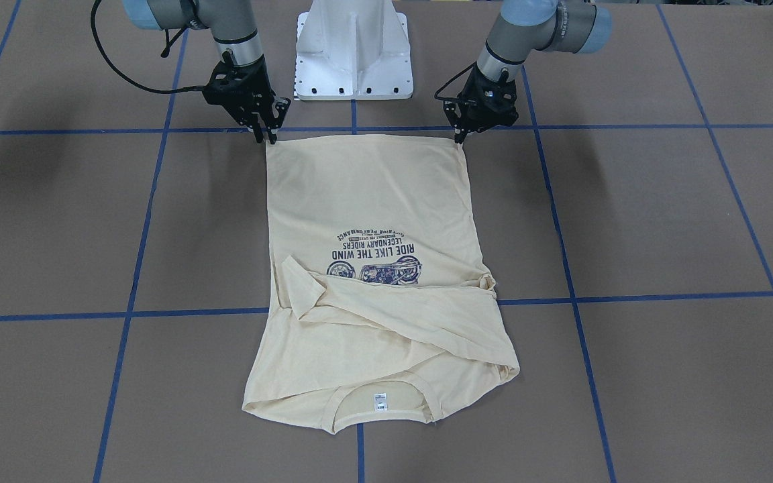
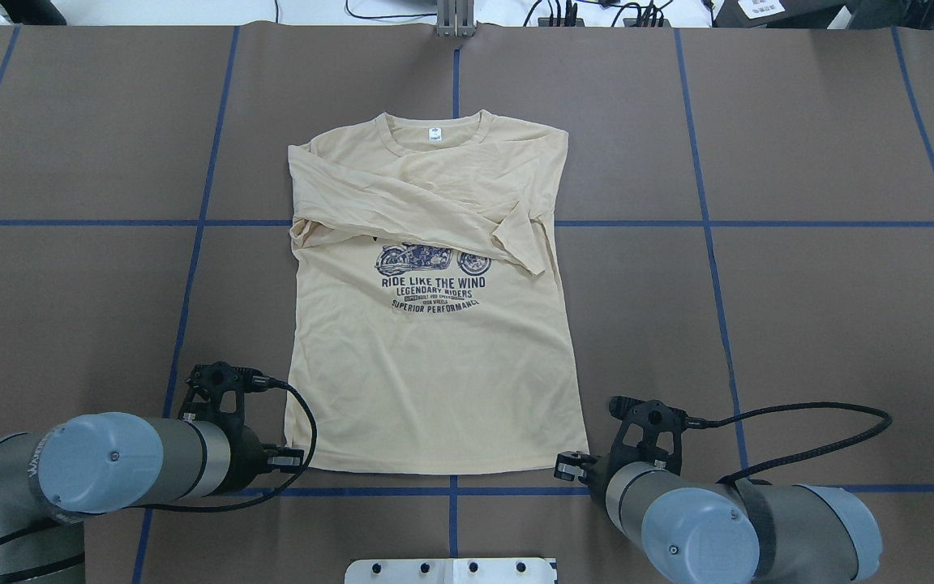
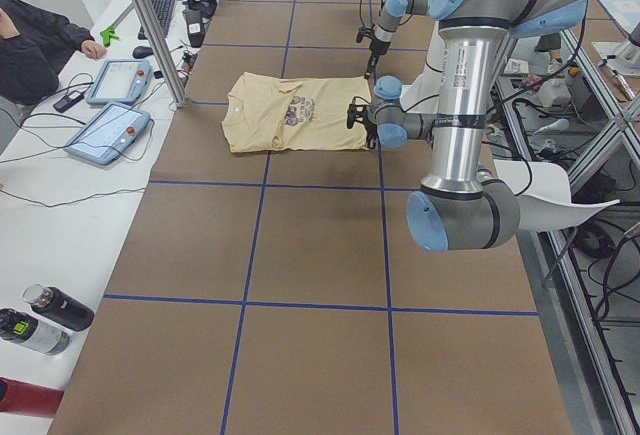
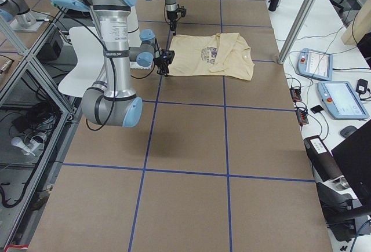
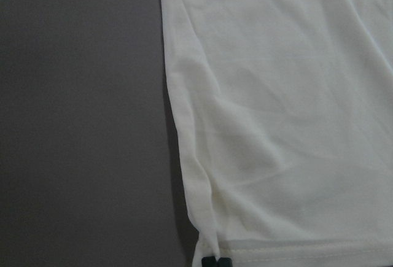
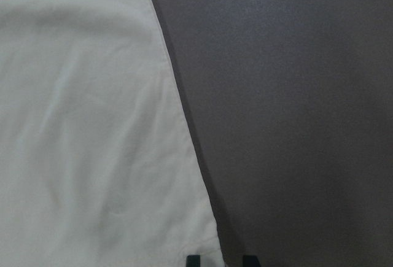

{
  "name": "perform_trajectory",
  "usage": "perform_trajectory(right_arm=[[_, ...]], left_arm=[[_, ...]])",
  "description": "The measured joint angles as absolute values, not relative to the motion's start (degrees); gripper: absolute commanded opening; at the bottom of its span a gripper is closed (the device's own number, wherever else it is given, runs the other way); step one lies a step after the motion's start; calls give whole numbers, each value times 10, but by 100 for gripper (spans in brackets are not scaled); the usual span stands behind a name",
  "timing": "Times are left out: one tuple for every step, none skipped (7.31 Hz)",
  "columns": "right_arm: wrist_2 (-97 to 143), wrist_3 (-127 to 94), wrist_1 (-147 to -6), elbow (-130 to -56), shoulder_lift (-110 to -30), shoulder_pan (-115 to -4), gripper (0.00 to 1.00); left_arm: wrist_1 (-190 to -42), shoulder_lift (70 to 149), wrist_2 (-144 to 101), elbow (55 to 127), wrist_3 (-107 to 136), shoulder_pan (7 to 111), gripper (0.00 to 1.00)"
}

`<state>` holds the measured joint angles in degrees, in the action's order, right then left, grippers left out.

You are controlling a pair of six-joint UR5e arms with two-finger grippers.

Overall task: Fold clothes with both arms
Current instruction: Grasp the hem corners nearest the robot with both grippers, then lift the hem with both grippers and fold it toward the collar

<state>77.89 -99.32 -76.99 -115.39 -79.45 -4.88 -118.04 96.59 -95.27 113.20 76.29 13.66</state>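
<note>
**Front-facing view, read left to right.**

**Upper left:** the grey-silver right arm (image 1: 225, 33) reaches to the bench, with its black right gripper (image 1: 268, 137) at the left end of the hem. In the right wrist view its fingers (image 6: 193, 261) stand apart, released. One is over fabric and one over bare bench, with the hem corner between them.

**Centre:** the pale yellow thin-fabric long-sleeved T-shirt (image 1: 366, 201) lies flat and front-up on the brown bench with a blue tape grid (image 1: 661, 215).
- The hem is at the top of the frame, just below a tape line, and the neckline is at the bottom.
- Hem and side edges run straight, and both sleeves (image 1: 400, 315) are folded across the chest.
- Wide brown bench surface extends on either side of the garment.
- The navy print (image 2: 433, 284) is upright in the overhead view. It reads "RIDE LIKE THE WIND", "LEGENDARY RIDERS" and "SUPERIOR PERFORMANCE" beneath a motorcycle whose top a sleeve covers. The smaller lines are unreadable.
- A small white neck label (image 1: 380, 401) sits inside the collar, its text too small to read.

**Top centre:** the white metal pedestal base (image 1: 353, 60).

**Upper right:** the grey-silver left arm (image 1: 534, 27) holds the black left gripper (image 1: 459, 139) at the right hem corner. In the left wrist view its fingers (image 5: 212, 261) are clenched together on the puckered corner of the T-shirt.
</note>
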Motion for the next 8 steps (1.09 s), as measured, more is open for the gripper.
perform_trajectory(right_arm=[[778, -993, -770, -1153, -793, -49, 32], [777, -993, -770, -1153, -792, -48, 24], [776, -994, -770, -1153, -791, -48, 17], [774, -997, -770, -1153, -791, -48, 4], [773, -1003, -770, -1153, -791, -48, 0], [771, -1011, -770, -1153, -791, -48, 0], [770, -1024, -769, -1156, -791, -48, 0], [771, -1032, -770, -1172, -791, -51, 0]], left_arm=[[-1180, 966, -953, 1132, 763, 137, 0], [-1180, 966, -953, 1133, 763, 136, 0], [-1180, 966, -953, 1133, 763, 136, 0], [-1180, 966, -953, 1133, 763, 136, 0], [-1180, 966, -953, 1134, 763, 136, 0], [-1180, 966, -953, 1135, 763, 136, 0], [-1180, 966, -954, 1138, 763, 136, 0], [-1180, 964, -965, 1150, 763, 138, 0]])
